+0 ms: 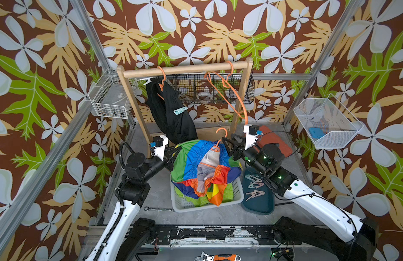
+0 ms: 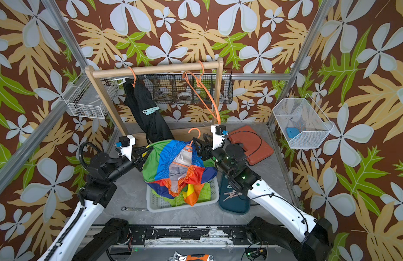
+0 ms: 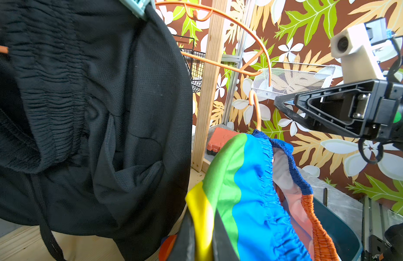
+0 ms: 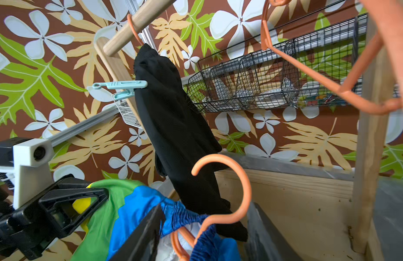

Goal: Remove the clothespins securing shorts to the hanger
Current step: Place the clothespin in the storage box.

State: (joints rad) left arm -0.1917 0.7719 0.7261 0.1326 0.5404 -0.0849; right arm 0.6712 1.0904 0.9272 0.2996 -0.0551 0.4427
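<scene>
Clothespins show in 3 places in both top views. 1 mint-teal plastic spring clip (image 1: 180,110) pinches the black mesh shorts (image 1: 171,126) hanging from the round wooden rail (image 1: 184,69), at 11 o'clock of the white perforated plastic basket (image 1: 182,204). 1 whitish clip (image 1: 147,80) juts out at their top edge. Loose pale clips (image 1: 254,186) lie heaped on the dark teal oval tray (image 1: 260,206), at 3 o'clock of the basket. Glossy colour-blocked shorts (image 1: 191,158) in blue, green, red, yellow and orange drape over the basket on an orange plastic hanger (image 4: 219,157), covering lime green shorts (image 1: 228,191). At their 9 o'clock the left gripper (image 3: 203,244) has its fingers pressed together on a yellow-green fold. At 2 o'clock the right gripper (image 1: 228,146) has its fingers spread, with the hanger's neck and the blue waistband between them. Whether they touch, I cannot tell.
</scene>
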